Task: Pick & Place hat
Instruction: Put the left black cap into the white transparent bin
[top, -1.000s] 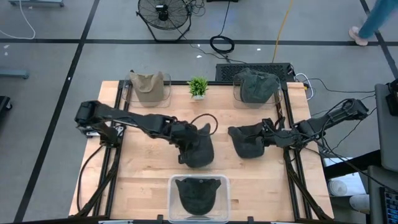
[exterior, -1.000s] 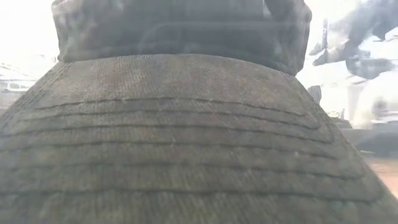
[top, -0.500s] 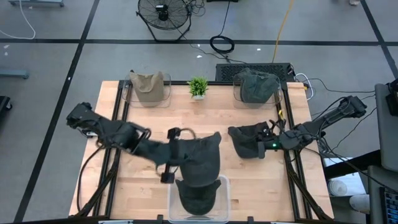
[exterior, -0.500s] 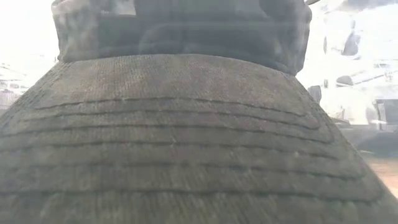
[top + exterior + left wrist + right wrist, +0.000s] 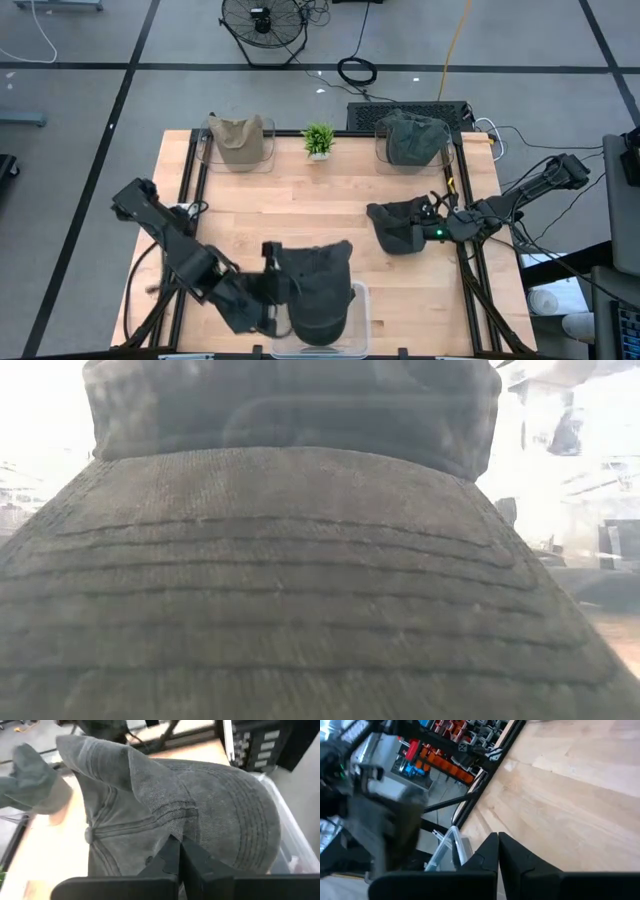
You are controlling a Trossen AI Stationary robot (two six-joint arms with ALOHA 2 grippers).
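My left gripper (image 5: 270, 292) (image 5: 177, 849) is at the table's near edge, shut on a dark grey cap (image 5: 316, 283) (image 5: 200, 805). The cap is over the clear bin (image 5: 359, 300) there. A second dark cap lies in that bin, and its stitched brim (image 5: 300, 590) fills the low view. A third dark cap (image 5: 393, 226) lies on the table's right half. My right gripper (image 5: 433, 233) (image 5: 498, 844) is shut at that cap's right side; whether it touches it, I cannot tell. My left gripper pinches a fold of the cap's crown cloth (image 5: 167, 831) between its two fingers, close to where the stitched brim (image 5: 250, 815) begins. The fingers come slanting down from the table's left. The cap sits over the bin's rim (image 5: 292, 842), brim toward the near right; whether it rests on the cap below, I cannot tell.
A tan hat (image 5: 238, 138) sits in a clear bin at the far left and a grey-green hat (image 5: 410, 138) in one at the far right. A small green plant (image 5: 319, 140) stands between them. Bare wood lies across the table's middle.
My left arm swung from the table's middle toward the near edge and carried the cap with it, from the bare wood to above the near bin. The gripper stayed shut on the cap. The right arm rose a little, turned and shut its gripper; the cap beside it kept still.
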